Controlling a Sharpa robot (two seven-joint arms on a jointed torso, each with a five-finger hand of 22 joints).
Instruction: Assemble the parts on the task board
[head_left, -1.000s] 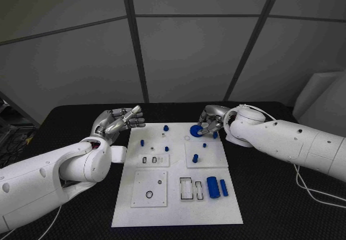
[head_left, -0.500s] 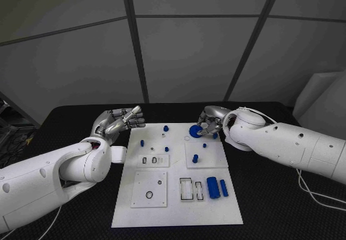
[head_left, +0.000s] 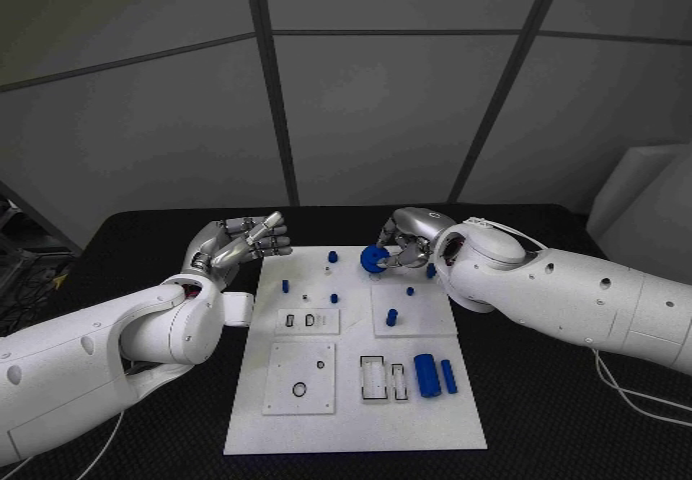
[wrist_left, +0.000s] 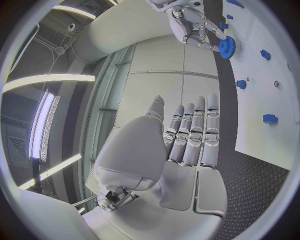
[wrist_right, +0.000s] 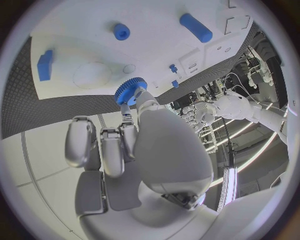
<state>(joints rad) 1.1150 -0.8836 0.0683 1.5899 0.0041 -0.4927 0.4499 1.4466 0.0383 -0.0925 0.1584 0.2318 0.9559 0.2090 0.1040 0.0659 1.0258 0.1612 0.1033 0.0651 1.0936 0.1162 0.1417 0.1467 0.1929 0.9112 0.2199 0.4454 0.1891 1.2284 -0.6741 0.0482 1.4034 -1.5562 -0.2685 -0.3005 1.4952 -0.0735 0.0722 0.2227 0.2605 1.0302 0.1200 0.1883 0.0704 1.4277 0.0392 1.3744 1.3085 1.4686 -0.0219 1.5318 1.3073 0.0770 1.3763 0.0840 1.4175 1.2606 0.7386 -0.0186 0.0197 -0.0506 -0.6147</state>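
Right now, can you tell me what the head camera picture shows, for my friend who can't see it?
The robot's right hand holds a blue gear over the far end of the white task board, which lies on a black table. Its left hand hovers by the board's far left corner, holding nothing. Small blue parts stand or lie on the board.

No readable text, labels, brands or numbers anywhere. Checked the task board (head_left: 353, 400): plain white, with only black outlines around its recesses, no lettering. Blue parts on the board unmarked too.
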